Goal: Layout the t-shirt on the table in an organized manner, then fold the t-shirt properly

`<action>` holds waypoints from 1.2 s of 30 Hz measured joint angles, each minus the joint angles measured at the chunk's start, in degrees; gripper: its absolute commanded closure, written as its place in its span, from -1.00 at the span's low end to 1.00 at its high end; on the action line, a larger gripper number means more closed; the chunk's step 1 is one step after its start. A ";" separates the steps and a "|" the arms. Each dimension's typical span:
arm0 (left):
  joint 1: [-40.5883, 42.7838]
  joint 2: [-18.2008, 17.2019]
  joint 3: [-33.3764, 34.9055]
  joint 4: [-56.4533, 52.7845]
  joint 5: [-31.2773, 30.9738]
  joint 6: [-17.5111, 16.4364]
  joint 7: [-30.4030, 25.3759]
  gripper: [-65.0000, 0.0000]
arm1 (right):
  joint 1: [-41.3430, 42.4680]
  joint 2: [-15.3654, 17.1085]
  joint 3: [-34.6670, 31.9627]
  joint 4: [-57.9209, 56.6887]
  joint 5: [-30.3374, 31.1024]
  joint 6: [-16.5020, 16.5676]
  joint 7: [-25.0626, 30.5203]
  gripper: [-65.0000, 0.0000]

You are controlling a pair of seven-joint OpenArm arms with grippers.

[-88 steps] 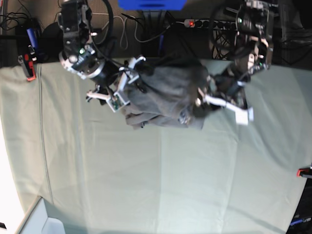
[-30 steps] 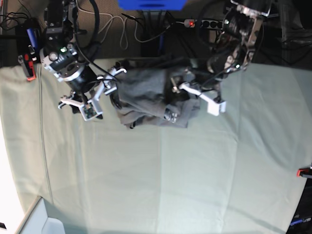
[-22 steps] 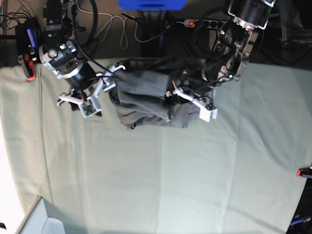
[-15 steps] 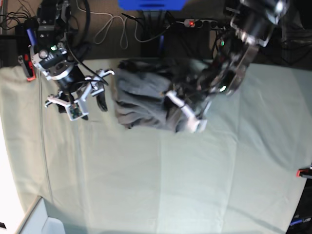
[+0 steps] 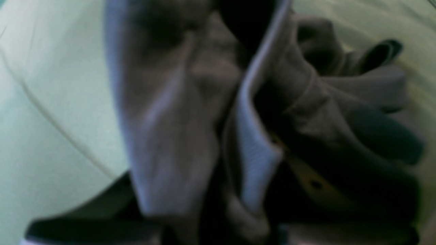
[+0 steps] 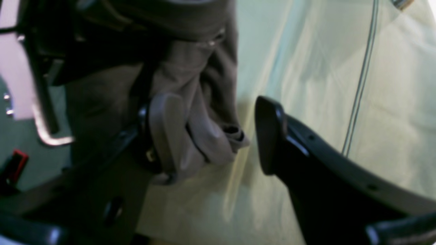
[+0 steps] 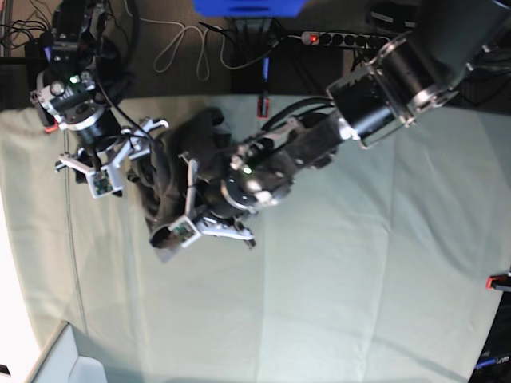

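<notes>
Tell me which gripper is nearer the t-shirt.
Left. The left gripper is shut on a bunch of the t-shirt; the right gripper stands open at the shirt's edge, one finger against the fabric.

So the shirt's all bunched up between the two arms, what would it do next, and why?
Probably the left claw, shut on a fold of the shirt, opens and lets it go. The shirt is a crumpled heap, nowhere near flat. The right claw is open beside a hanging edge and could close on it.
</notes>
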State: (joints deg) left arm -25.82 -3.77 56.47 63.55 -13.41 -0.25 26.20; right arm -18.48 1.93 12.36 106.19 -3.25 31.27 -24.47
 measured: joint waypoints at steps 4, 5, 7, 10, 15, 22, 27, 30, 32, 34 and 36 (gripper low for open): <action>-1.46 2.19 1.11 -4.55 3.26 0.02 0.52 0.55 | 0.04 -0.07 1.70 0.00 0.07 -0.02 0.24 -0.04; -1.55 2.58 1.01 -5.27 4.26 0.02 0.46 0.35 | 0.04 -0.04 2.14 0.00 0.04 -0.02 0.24 -0.04; -1.53 2.84 0.83 -5.68 6.51 0.07 0.35 0.03 | 0.00 -0.04 2.25 0.00 0.04 -0.02 0.20 -0.04; -1.51 2.67 0.74 -4.09 9.03 0.09 0.63 -0.32 | -0.15 -0.04 2.25 0.00 0.04 -0.02 0.24 -0.04; -1.20 2.34 -6.36 3.78 10.16 -0.15 0.04 -0.38 | -1.75 -0.20 2.45 0.00 0.09 0.02 0.09 -0.04; 5.68 -4.87 -24.04 14.62 10.14 0.24 0.46 -0.38 | -2.08 -0.55 7.67 -1.55 0.24 -0.04 0.52 -0.04; 19.76 -8.96 -42.95 23.02 10.05 0.28 -0.39 -0.38 | 1.03 -0.07 7.89 -7.89 0.20 0.02 0.55 -0.04; 30.01 -8.94 -55.47 26.69 10.27 0.68 0.72 -0.38 | 4.63 1.20 8.33 -13.07 0.11 0.00 0.57 -0.04; 36.70 -8.76 -62.18 30.36 10.03 0.52 0.46 -0.38 | 7.15 2.08 8.24 -16.59 0.42 -0.02 0.66 -0.04; 42.58 -8.31 -67.58 33.40 9.33 0.74 0.31 -0.38 | 9.90 3.10 8.11 -21.05 0.63 -0.02 1.11 -0.04; 47.52 -6.93 -71.89 35.95 6.34 0.66 0.31 -0.38 | 12.41 4.39 8.00 -25.20 0.26 0.09 0.83 -0.03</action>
State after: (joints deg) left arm 21.69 -10.70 -15.42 99.50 -7.07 0.40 26.50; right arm -6.07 6.33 20.36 80.99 -2.98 31.35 -23.64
